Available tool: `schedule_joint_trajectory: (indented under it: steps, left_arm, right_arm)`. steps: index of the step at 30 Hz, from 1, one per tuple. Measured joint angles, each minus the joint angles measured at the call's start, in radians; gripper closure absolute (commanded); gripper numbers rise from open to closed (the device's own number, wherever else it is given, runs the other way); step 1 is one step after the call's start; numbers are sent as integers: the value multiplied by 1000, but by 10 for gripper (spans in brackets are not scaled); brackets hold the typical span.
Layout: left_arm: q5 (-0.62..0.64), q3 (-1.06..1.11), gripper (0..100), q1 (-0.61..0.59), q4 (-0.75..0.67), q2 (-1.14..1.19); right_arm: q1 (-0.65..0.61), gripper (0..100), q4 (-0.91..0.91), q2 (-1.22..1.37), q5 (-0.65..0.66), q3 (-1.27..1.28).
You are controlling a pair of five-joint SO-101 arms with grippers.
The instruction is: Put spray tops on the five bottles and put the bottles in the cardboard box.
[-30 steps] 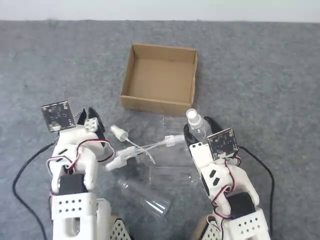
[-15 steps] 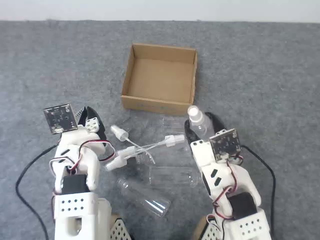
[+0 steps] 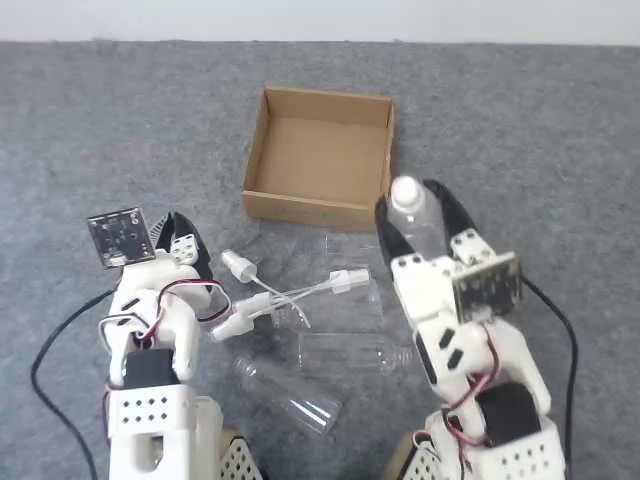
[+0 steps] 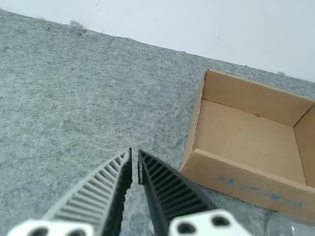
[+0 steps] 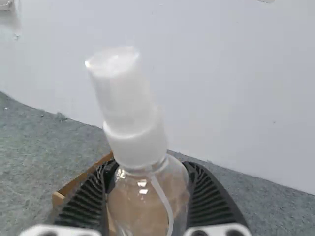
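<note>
My right gripper (image 3: 415,225) is shut on a clear bottle (image 3: 416,222) with a white spray top (image 3: 405,192), held upright and lifted just off the near right corner of the cardboard box (image 3: 320,157). In the right wrist view the bottle (image 5: 146,196) stands between the black fingers (image 5: 209,199), its spray top (image 5: 125,105) pointing up. My left gripper (image 3: 183,243) is shut with nothing in it, left of the loose parts; the left wrist view has its fingertips (image 4: 134,160) together above the carpet, the box (image 4: 251,132) beyond.
Loose white spray tops with dip tubes (image 3: 290,292) lie on the grey carpet between the arms. Clear uncapped bottles (image 3: 345,352) lie there too, one (image 3: 290,395) near the front. A pale wall runs along the far edge.
The right arm has lifted the capped bottle straight up. The left arm has shifted slightly and then stayed put.
</note>
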Motion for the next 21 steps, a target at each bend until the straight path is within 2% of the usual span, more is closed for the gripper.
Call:
schedule_joint_trajectory:
  steps: [10, 21]
  left_arm:
    - [0, 0, 984, -64, 0, 0]
    - [-32, 0, 984, -63, 0, 0]
  right_arm:
    - [-32, 991, -258, 483, 0, -146]
    - [-48, 989, -549, 885, -6, -281]
